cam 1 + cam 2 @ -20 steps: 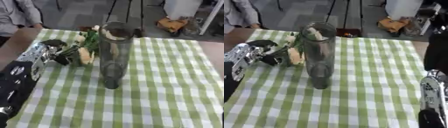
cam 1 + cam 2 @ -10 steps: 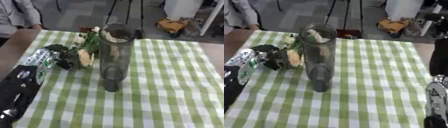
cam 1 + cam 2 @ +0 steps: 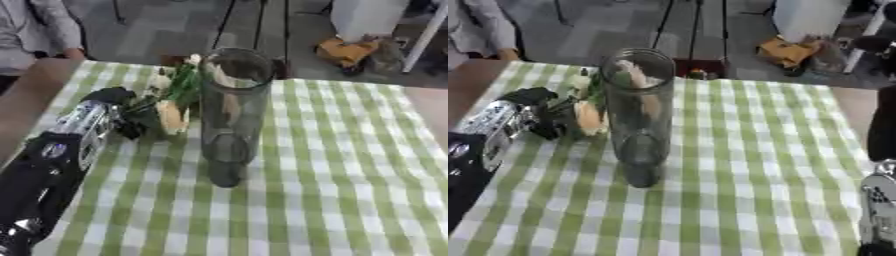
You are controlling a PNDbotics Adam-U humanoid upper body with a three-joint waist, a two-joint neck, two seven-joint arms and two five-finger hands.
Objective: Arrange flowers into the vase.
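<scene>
My left hand [image 3: 120,107] now sits farther out over the table, its fingers curled round the flowers [image 3: 172,114]. The cream bloom still lies close to the vase [image 3: 232,115], just beside its left wall, stems crossing behind the rim.

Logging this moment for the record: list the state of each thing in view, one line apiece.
glass vase: upright on the tablecloth, no stems inside.
flowers: held beside the vase, cream bloom low, not yet in it.
left hand: fingers curled round the flower stems.
right arm: idle at lower right; hand partly seen.
checked tablecloth: spread flat.
</scene>
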